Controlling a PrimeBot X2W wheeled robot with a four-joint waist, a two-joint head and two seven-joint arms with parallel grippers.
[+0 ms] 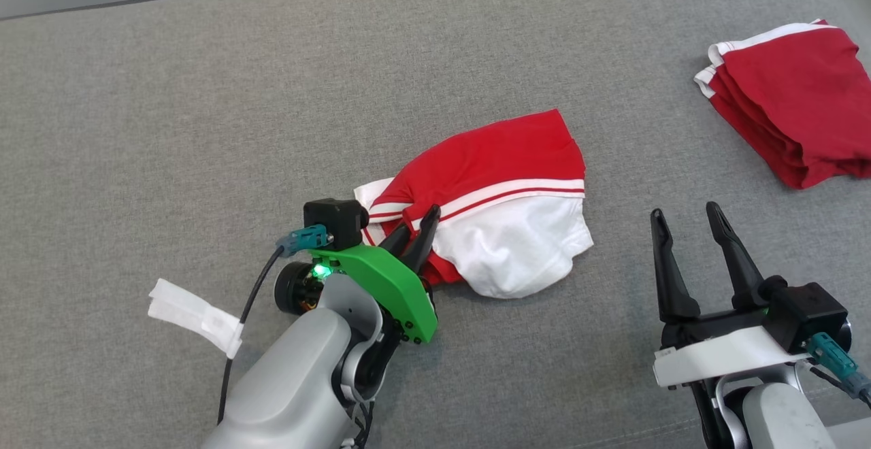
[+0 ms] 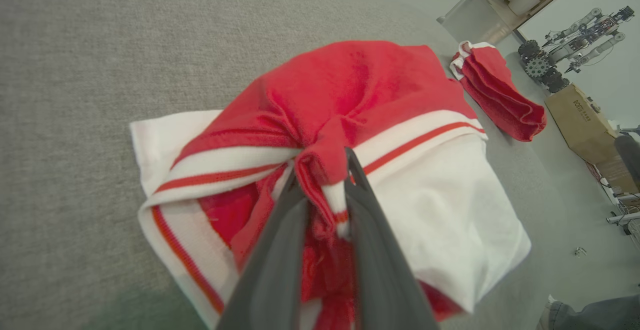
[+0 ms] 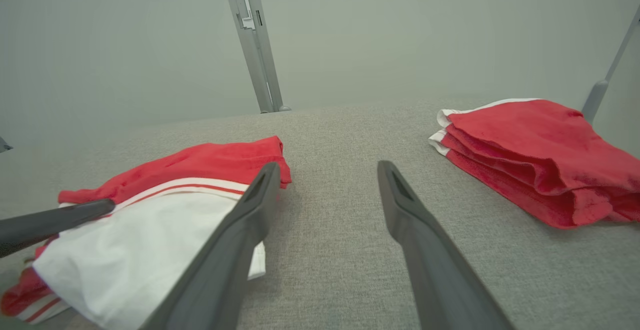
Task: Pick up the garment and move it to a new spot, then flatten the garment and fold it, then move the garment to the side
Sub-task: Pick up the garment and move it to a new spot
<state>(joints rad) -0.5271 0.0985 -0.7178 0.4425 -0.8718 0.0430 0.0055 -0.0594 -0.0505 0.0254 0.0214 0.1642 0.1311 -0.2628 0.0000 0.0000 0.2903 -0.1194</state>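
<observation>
Lies crumpled mid-frame in head view, on grey tabletop [image 1: 204, 95]: garment [image 1: 503, 190], red and white, striped band twisted. Loosens left pincer [image 1: 418, 231] on a bunched red fold at the garment's lower-left edge. In left wrist view, starts to open fingers around the cloth, probably to let it go on the tabletop. Holds right pincer [image 1: 684, 212] spread wide and empty at lower right, clear of the cloth, likely saved for flattening. Sits upper right, well apart: folded red pile [image 1: 796, 102], seemingly finished. Looks like the release step, with most of the cloth resting on the tabletop, not yet carried off.
</observation>
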